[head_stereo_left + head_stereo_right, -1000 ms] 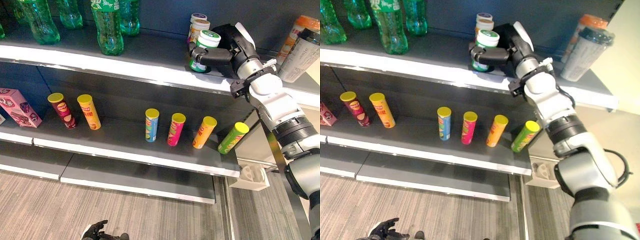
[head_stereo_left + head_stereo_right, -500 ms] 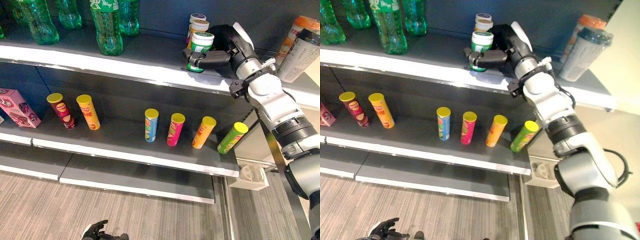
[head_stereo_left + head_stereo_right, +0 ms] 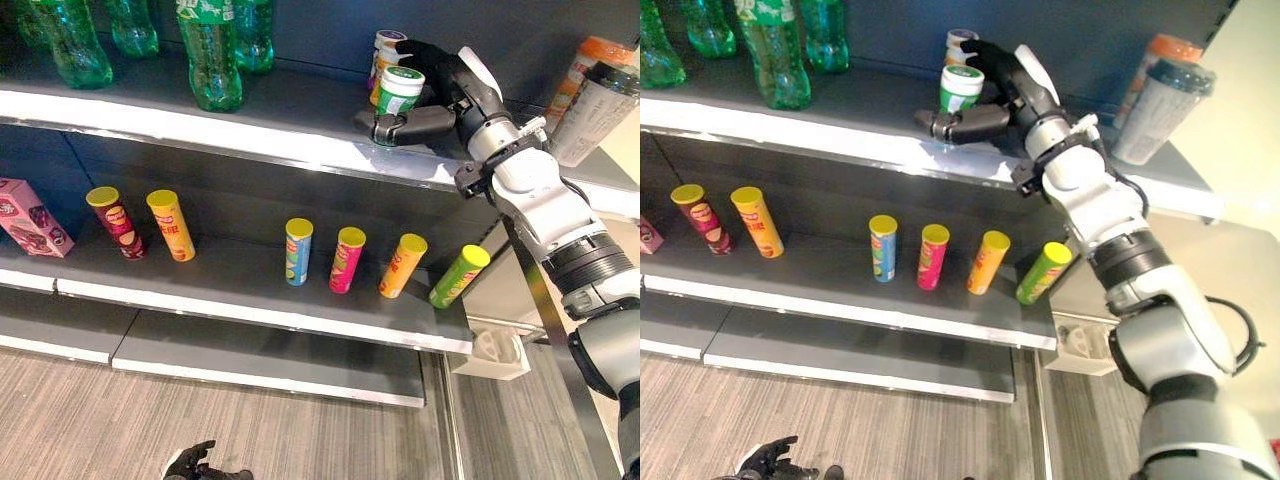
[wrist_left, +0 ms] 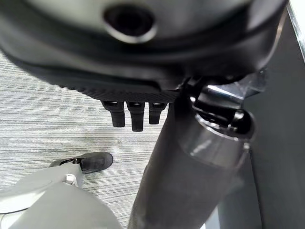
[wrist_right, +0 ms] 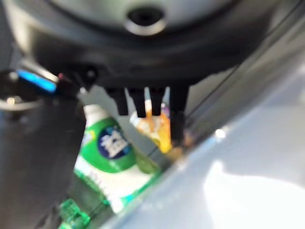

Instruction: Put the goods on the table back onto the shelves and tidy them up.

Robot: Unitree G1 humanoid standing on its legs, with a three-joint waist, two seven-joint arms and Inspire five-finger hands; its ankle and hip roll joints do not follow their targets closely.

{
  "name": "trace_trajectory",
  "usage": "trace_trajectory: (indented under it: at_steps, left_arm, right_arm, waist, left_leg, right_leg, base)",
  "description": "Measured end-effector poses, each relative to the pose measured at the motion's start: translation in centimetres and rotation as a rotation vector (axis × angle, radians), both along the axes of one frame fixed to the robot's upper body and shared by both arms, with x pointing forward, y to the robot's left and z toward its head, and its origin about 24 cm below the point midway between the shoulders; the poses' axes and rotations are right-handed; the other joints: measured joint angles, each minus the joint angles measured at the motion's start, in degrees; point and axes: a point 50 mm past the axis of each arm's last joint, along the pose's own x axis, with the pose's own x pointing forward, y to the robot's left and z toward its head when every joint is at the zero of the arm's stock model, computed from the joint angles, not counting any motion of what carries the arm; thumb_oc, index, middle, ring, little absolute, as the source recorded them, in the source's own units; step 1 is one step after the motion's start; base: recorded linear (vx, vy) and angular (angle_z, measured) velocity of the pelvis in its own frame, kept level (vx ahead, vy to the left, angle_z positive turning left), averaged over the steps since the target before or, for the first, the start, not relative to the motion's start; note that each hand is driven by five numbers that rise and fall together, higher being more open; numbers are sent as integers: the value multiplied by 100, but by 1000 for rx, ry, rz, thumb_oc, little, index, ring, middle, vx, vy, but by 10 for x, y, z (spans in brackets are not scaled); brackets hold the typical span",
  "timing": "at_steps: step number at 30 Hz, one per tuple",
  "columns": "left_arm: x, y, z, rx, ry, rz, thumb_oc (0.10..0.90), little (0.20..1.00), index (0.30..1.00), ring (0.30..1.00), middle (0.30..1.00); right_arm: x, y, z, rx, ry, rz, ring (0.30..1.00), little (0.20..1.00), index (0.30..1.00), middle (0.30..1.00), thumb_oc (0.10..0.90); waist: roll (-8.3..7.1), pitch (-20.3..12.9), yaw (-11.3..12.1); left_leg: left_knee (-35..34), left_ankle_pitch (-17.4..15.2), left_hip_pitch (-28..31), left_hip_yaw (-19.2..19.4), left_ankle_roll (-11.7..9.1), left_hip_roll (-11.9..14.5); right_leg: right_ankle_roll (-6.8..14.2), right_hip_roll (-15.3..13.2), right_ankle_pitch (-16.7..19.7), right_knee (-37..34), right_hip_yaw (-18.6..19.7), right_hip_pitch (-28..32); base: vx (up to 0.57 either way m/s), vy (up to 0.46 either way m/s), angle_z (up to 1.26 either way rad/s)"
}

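**Green-lidded jar on the top shelf, right hand loosened around it**

We log the shelving first: the top shelf (image 3: pixel 300 130) carries green bottles (image 3: pixel 208 55) at its left and two tall cups (image 3: pixel 600 100) at its far right. The middle shelf (image 3: pixel 250 290) holds a pink box (image 3: pixel 30 215) at far left, then six snack tubes (image 3: pixel 345 260) spaced along it, the rightmost leaning. All of these already sit shelved.

The right hand (image 3: pixel 440 90) reaches onto the top shelf. Its thumb juts out along the near side of the green-lidded jar (image 3: pixel 398 90), its fingers arch over and behind it. The right wrist view shows the fingers straight and apart, with the jar beyond them, so we read the hand as spread, not clamped. The jar stands upright on the shelf, just in front of two similar jars (image 3: pixel 385 50) standing one behind the other.

The left hand (image 3: pixel 195 465) hangs low over the floor, fingers spread open, holding nothing.

Our judgement: this jar's placement looks essentially finished; what may remain is nudging it into line. Hardly any of the table is in view, so we cannot say how many goods are left.
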Motion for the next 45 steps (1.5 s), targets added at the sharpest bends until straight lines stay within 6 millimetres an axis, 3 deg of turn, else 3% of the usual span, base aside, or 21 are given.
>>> trace_trajectory:
  at_steps: [6,7,10,17,19,23,29,31,33,36,37,38,39,40,41,42,43,44,45]
  left_arm:
    - [0,0,0,8,2,-14,800,900,900,900,900]
    - [4,-1,1,13,-3,-29,800,900,900,900,900]
    - [3,-1,0,12,0,-29,800,900,900,900,900]
    - [0,2,1,22,8,-25,800,900,900,900,900]
    - [-2,5,0,26,16,-17,800,900,900,900,900]
    - [-3,7,1,29,13,-6,800,900,900,900,900]
    - [2,9,5,47,-14,-39,800,900,900,900,900]
    - [3,10,7,48,-22,-48,800,900,900,900,900]
    - [10,14,13,67,-48,-87,800,900,900,900,900]
    - [12,26,19,102,-50,-111,800,900,900,900,900]
    - [14,33,24,119,-62,-127,800,900,900,900,900]
    - [12,40,26,134,-64,-89,800,900,900,900,900]
    - [15,35,24,118,-70,-68,800,900,900,900,900]
    - [16,33,24,111,-78,-71,800,900,900,900,900]
    - [15,35,25,111,-78,-75,800,900,900,900,900]
    - [15,39,27,119,-78,-73,800,900,900,900,900]
    - [12,42,27,121,-70,-55,800,900,900,900,900]
    - [12,39,25,110,-77,-44,800,900,900,900,900]
    - [11,38,24,106,-75,-43,800,900,900,900,900]
  right_arm:
    - [-45,12,41,-48,-221,168,900,900,900,900,800]
    - [-58,6,53,-53,-274,182,900,900,900,900,800]
    - [-71,-4,70,-5,-359,196,900,900,900,900,800]
    - [-104,-55,111,-35,-530,32,900,900,900,900,800]
    - [-115,-68,115,-23,-574,0,900,900,900,900,800]
    - [-134,-86,102,-56,-580,-45,900,900,900,900,800]
    - [-156,-134,56,-79,-485,-231,900,900,900,900,800]
    - [-151,-150,45,-73,-423,-311,900,900,900,900,800]
    - [-157,-171,28,-54,-380,-409,900,900,900,900,800]
    - [-155,-187,12,-51,-306,-500,900,900,900,900,800]
    - [-154,-187,9,-38,-310,-507,900,900,900,900,800]
    - [-149,-183,11,-8,-347,-496,900,900,900,900,800]
    - [-149,-186,11,-3,-348,-512,900,900,900,900,800]
    - [-148,-187,11,-8,-332,-527,900,900,900,900,800]
    - [-147,-189,8,-16,-313,-541,900,900,900,900,800]
    - [-145,-190,4,-26,-292,-548,900,900,900,900,800]
    - [-145,-189,2,-36,-279,-548,900,900,900,900,800]
    - [-144,-191,-1,-38,-262,-560,900,900,900,900,800]
    - [-144,-192,-4,-38,-250,-564,900,900,900,900,800]
  waist:
    - [-8,9,-133]
    - [-19,15,-129]
    - [-62,22,-195]
    - [-238,53,-321]
    - [-303,33,-474]
    - [-328,36,-702]
    - [-345,177,-1106]
    - [-304,321,-1236]
    - [-320,405,-1322]
    - [-247,530,-1494]
    - [-346,542,-1407]
    - [-168,643,-1018]
    - [154,675,-1042]
    - [306,674,-1064]
    - [318,655,-1044]
    - [217,602,-1021]
    - [179,574,-972]
    - [247,560,-827]
    - [156,557,-742]
  left_leg:
    - [-1,-10,-4,16,8,-2]
    - [-2,-11,-4,17,9,-3]
    - [-2,-15,30,43,11,0]
    - [-3,-23,33,79,21,-1]
    - [-2,-51,62,210,28,-12]
    - [-1,-96,109,386,29,-38]
    - [-2,-210,136,932,181,-189]
    - [-25,-284,229,1143,262,-191]
    - [-2,-309,328,1387,298,-214]
    - [22,-322,410,1641,324,-264]
    - [127,-361,401,1886,369,-337]
    - [209,-464,391,2481,487,-88]
    - [208,-371,322,2576,343,168]
    - [170,-337,313,2568,295,250]
    - [166,-335,380,2567,289,235]
    - [169,-338,479,2564,284,174]
    - [207,-331,562,2530,286,153]
    - [567,-296,601,2456,292,396]
    - [933,-360,440,2320,251,494]
  right_leg:
    - [9,-1,-7,0,5,-9]
    - [10,-2,-7,0,5,-8]
    - [11,0,-8,0,29,7]
    - [13,2,-7,1,60,-12]
    - [25,2,7,1,190,-79]
    - [28,7,60,5,359,-177]
    - [133,-62,562,11,719,-542]
    - [291,-86,774,8,818,-624]
    - [204,-53,966,9,747,-706]
    - [281,-24,1030,-67,712,-777]
    - [247,27,1059,-68,581,-945]
    - [383,-4,-166,66,-678,-1173]
    - [78,-76,-328,739,-1317,-1306]
    - [4,-188,-267,1161,-1460,-1265]
    - [23,-371,-293,1437,-1479,-1064]
    - [-9,-484,-291,1429,-1460,-800]
    - [-294,-331,-467,1153,-1223,-606]
    - [-425,-17,-319,687,-1129,-284]
    - [-483,3,-271,485,-1049,-153]
  base:
    - [0,0,0]
    - [1,18,-3]
    - [5,2,-1]
    - [-2,11,-3]
    - [-27,52,-25]
    - [-46,76,-25]
    - [-62,62,-46]
    - [-80,21,-58]
    - [-76,-1,-56]
    - [-174,14,-44]
    - [-115,-38,-171]
    - [-62,-79,-182]
    - [20,-112,-150]
    - [38,-132,-31]
    - [74,-176,-23]
    - [39,-143,-24]
    - [88,-241,-37]
    - [71,-214,-42]
    - [82,-266,-37]
